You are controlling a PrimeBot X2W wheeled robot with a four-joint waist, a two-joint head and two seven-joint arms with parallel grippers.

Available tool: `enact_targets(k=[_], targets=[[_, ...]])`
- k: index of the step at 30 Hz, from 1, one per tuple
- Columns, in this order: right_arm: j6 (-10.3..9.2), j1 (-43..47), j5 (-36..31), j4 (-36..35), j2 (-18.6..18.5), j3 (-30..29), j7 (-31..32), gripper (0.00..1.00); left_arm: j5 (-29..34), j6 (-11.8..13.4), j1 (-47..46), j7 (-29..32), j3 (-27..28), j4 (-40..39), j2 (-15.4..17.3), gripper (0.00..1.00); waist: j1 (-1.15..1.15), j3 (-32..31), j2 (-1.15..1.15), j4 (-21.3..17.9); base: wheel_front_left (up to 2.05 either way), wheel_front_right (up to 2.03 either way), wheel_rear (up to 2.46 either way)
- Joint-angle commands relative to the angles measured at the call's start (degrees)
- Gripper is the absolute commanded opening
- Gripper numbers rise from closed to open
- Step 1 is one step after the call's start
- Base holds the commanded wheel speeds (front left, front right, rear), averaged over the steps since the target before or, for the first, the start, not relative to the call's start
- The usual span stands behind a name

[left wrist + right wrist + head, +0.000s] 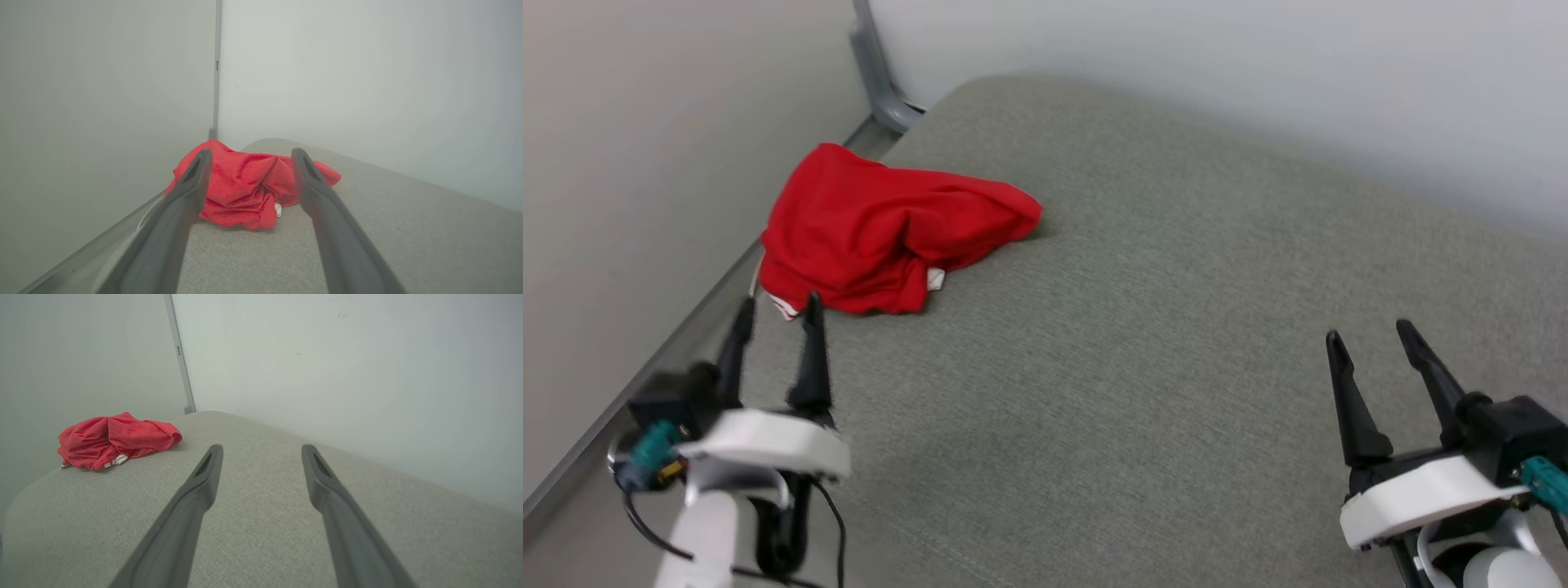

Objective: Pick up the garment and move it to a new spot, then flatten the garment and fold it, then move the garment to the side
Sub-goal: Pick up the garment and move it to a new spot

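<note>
red shirt [882, 233] lies bunched just ahead of the left claw [778, 304], empty and wide open; the right claw [1369, 330], open and empty too, sits well apart.

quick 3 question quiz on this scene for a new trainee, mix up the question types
1. The left gripper and the right gripper hover over the grey cushion. Which is nearer the garment? A left, B right, C both equally near.
2. True or false: the garment lies spread out flat.
3. Fill in: the fingers of both grippers stand ____.

Key: 1 A. 2 False, it is a crumpled heap near the cushion's edge. 3 open, with nothing between them.
</note>
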Motion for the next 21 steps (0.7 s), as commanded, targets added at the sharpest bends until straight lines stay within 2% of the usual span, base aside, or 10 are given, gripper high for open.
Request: enact_targets(k=[1, 5, 9, 18, 21], targets=[[-0.05, -1.2, -0.4, -0.6, 0.1, 0.0, 0.2, 1.0, -1.0, -0.4, -2.5, 0.6, 0.6, 0.9, 1.0, 1.0, 0.0, 3.0, 0.0, -2.4, 0.0, 0.0, 0.0], [-0.05, -3.2, -1.5, -2.1, 0.1, 0.3, 1.0, 1.0, -4.2, -0.9, -9.4, 3.7, 2.6, 3.3, 4.1, 1.0, 0.0, 7.4, 0.0, -5.8, 0.0, 0.0, 0.0], [-0.05, -4.8, -1.6, -3.2, 0.0, -0.4, 1.1, 1.0, -7.2, -1.3, -15.6, 9.5, 3.2, 6.3, 8.0, 1.0, 0.0, 11.3, 0.0, -8.9, 0.0, 0.0, 0.0], [-0.04, -8.7, -2.0, -5.2, 0.0, -0.4, 0.7, 1.0, -14.1, -1.7, -27.1, 29.9, 2.4, 16.4, 17.9, 1.0, 0.0, 18.5, 0.0, -14.9, 0.0, 0.0, 0.0], [-0.04, -9.8, -2.1, -5.7, 0.1, 0.0, 0.7, 1.0, -16.0, -1.7, -29.7, 35.5, 2.5, 19.3, 20.1, 1.0, 0.0, 20.8, 0.0, -16.3, 0.0, 0.0, 0.0]])
